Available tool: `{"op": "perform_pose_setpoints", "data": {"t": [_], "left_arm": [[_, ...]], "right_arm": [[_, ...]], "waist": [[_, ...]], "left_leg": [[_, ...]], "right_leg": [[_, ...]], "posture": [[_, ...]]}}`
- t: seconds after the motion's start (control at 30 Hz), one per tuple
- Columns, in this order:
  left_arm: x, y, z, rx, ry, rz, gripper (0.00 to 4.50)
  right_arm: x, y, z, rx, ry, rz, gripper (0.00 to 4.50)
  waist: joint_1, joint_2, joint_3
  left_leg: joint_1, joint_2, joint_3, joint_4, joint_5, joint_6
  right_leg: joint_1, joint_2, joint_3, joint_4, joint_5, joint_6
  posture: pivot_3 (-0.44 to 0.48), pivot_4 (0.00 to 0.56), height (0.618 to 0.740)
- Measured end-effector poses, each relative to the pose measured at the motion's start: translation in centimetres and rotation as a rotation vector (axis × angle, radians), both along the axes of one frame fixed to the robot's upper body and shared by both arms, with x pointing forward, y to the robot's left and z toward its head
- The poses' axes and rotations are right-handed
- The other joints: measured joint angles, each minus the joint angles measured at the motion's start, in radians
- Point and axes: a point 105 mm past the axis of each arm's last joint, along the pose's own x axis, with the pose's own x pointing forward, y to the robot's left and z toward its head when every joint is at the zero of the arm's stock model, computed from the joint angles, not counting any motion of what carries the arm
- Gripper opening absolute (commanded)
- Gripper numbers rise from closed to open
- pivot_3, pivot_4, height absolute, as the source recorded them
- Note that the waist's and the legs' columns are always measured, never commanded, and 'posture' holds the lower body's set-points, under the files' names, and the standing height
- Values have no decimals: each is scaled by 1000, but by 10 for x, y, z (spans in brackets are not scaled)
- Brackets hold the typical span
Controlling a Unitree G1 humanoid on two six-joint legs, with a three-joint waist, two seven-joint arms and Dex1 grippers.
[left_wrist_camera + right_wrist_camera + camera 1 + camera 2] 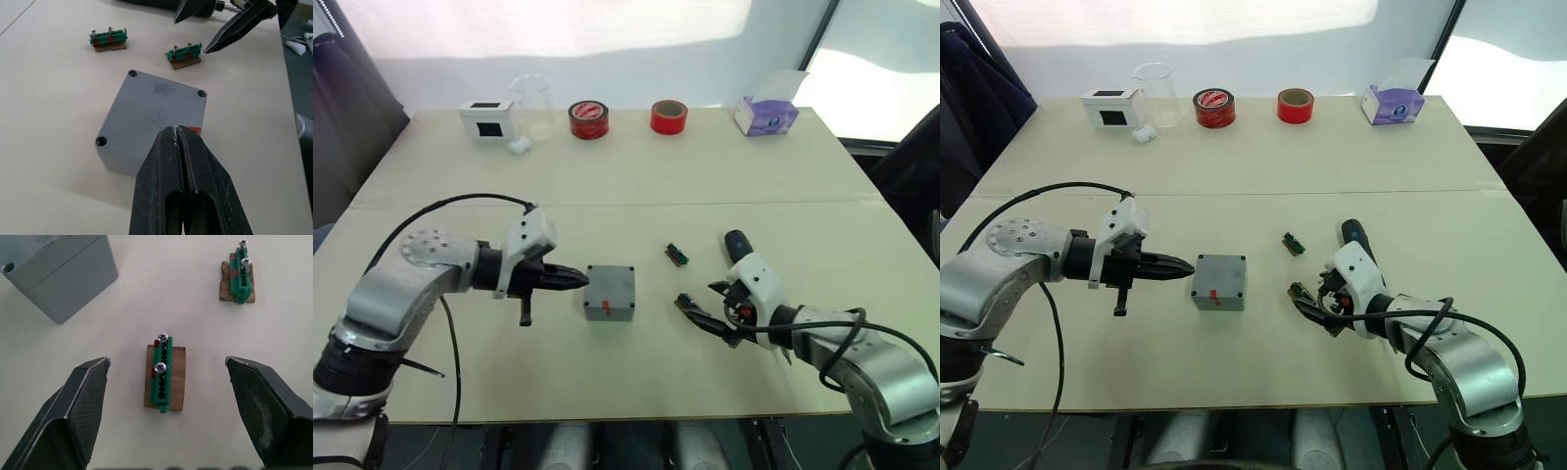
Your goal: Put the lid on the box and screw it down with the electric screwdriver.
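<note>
The grey box (pixel 610 309), with a small red mark on its near side, stands at the table's middle. The grey lid (pixel 156 105) lies on top of it, with dark screw holes at the corners. My left gripper (pixel 579 281) is shut and empty, its tips at the box's left top edge. My right gripper (pixel 167 362) is open, its fingers either side of a green terminal block (pixel 164 377) on the table. A second terminal block (pixel 677 254) lies just beyond. The black electric screwdriver (pixel 737 245) lies on the table behind my right wrist, partly hidden by it.
Along the far edge stand a white box with a black window (pixel 489 120), a clear beaker (pixel 533 106), two red tape rolls (pixel 589 119) (pixel 669 117) and a purple tissue box (pixel 766 115). A black cable loops from my left arm.
</note>
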Motion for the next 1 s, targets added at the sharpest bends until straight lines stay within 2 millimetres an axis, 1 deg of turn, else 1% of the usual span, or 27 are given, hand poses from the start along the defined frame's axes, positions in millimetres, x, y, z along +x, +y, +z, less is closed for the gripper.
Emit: {"op": "perform_pose_setpoints", "data": {"t": [0.07, 0.1, 0.13, 0.43, 0.57, 0.67, 0.7, 0.73, 1.0], "left_arm": [[0, 0, -1, 0, 1, 3, 0], [0, 0, -1, 1, 3, 4, 0], [0, 1, -2, 1, 5, 8, 0], [0, 2, -4, 1, 9, 22, 0], [0, 2, -5, 0, 10, 24, 0], [0, 2, -5, -2, 11, 24, 0], [0, 1, -5, -3, 12, 24, 0], [0, 1, -5, -5, 13, 23, 0], [1, 2, -5, -8, 15, 27, 0]], "right_arm": [[0, 1, 0, 0, -6, 6, 2203], [0, 2, 0, 1, -12, 9, 1717], [0, 2, 1, 1, -16, 11, 1386], [3, 2, -7, -7, -2, 0, 1386], [4, 4, -7, -5, -13, 7, 1386], [4, 5, -7, -4, -16, 12, 638], [4, 5, -7, -4, -18, 12, 244], [5, 5, -7, -4, -21, 12, 109], [5, 3, -7, -23, -30, 7, 109]], "waist": [[-1, 0, 0], [-1, 0, 0], [-1, 0, 0], [-1, 0, 0], [0, 0, 0], [0, 0, 0], [0, 0, 0], [0, 0, 0], [0, 0, 0]], "left_leg": [[0, 0, 0, 0, 0, 0], [0, 0, 0, 0, 0, 0], [0, 0, 0, 0, 0, 0], [0, 0, 0, 0, 0, 0], [0, 0, 0, 0, 0, 0], [0, 0, 0, 0, 0, 0], [0, 0, 0, 0, 0, 0], [0, 0, 0, 0, 0, 0], [0, 0, 0, 0, 0, 0]], "right_leg": [[0, 0, 0, 0, 0, 0], [0, 0, 0, 0, 0, 0], [0, 0, 0, 0, 0, 0], [1, 0, 0, -1, 0, 0], [1, 0, 0, -1, 0, 0], [1, 0, 0, -1, 0, 0], [1, 0, 0, -1, 0, 0], [1, 0, 0, -1, 0, 0], [1, 0, 0, -1, 0, 0]], "posture": [[0, 150, 740], [0, 150, 740], [0, 150, 740], [0, 150, 740], [0, 150, 740], [0, 150, 740], [0, 150, 740], [0, 150, 740], [0, 150, 740]]}}
